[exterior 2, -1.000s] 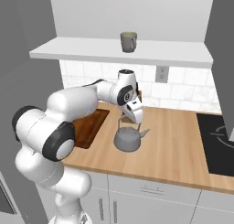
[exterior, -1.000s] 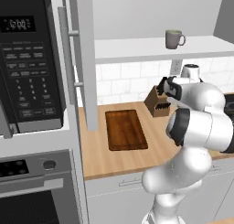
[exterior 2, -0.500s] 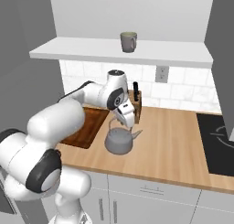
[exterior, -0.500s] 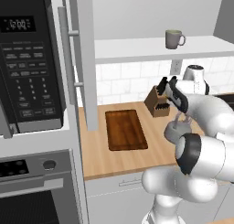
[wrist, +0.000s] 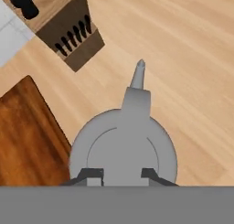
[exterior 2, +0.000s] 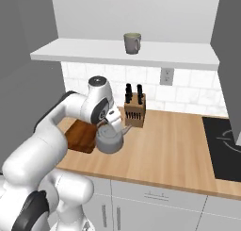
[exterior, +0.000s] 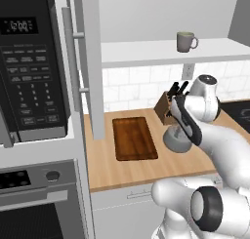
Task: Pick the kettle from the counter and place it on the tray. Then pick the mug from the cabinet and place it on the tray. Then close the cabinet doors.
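The grey kettle (exterior 2: 109, 140) hangs just over the counter (exterior 2: 169, 150) beside the tray's right edge, with my gripper (exterior 2: 107, 126) shut on its arched handle. In the hand view the kettle (wrist: 123, 150) sits right under the gripper (wrist: 121, 175), its spout pointing away, and the dark brown tray (wrist: 23, 136) lies to the left. From the left base the kettle (exterior: 177, 139) is right of the tray (exterior: 134, 138). The greyish-green mug (exterior: 185, 41) stands on the cabinet shelf (exterior 2: 127, 53), and the mug (exterior 2: 132, 43) is upright.
A knife block (exterior 2: 134, 111) stands against the tiled wall just behind the kettle. One open cabinet door (exterior: 93, 62) with a bar handle hangs left of the tray, beside the microwave (exterior: 29, 62). A black cooktop (exterior 2: 226, 150) lies at the counter's right end.
The arm has carried the kettle leftward along the counter, from near the knife block toward the tray's right edge. The mug has not moved.
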Available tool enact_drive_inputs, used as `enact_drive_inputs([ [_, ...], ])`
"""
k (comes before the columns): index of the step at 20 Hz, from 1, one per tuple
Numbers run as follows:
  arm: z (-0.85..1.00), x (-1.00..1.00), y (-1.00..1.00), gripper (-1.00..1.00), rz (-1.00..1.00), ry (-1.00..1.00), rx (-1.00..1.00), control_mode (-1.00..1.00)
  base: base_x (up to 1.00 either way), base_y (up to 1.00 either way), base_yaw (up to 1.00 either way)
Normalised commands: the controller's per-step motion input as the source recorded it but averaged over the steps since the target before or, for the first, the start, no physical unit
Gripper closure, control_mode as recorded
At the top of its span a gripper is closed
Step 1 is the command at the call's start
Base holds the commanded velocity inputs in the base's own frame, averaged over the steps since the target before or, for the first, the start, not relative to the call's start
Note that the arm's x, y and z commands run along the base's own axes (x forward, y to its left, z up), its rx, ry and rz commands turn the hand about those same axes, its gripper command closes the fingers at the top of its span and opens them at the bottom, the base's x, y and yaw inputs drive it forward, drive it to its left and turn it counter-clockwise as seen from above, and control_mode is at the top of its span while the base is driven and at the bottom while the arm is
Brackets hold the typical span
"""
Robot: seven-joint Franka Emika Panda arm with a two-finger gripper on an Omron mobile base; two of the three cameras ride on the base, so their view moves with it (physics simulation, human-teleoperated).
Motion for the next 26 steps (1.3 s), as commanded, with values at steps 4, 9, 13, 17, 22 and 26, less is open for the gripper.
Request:
enact_drive_inputs([
  [4, 0.25, 0.08, 0.51, 1.0, 0.14, -0.13, 0.0, -1.0, 0.0, 0.0, 0.0],
  [9, 0.08, 0.15, 0.53, 1.0, 0.11, -0.12, -0.07, -1.0, 0.0, 0.0, 0.0],
  [13, 0.0, 0.35, 0.43, 1.0, 0.09, -0.1, -0.07, -1.0, 0.0, 0.0, 0.0],
  [17, 0.0, 0.41, 0.38, 1.0, 0.1, -0.15, -0.06, -1.0, 0.0, 0.0, 0.0],
  [22, 0.0, 0.44, 0.33, 1.0, 0.1, -0.13, -0.08, -1.0, 0.0, 0.0, 0.0],
  [26, 0.0, 0.51, 0.21, 1.0, 0.13, -0.12, -0.05, -1.0, 0.0, 0.0, 0.0],
])
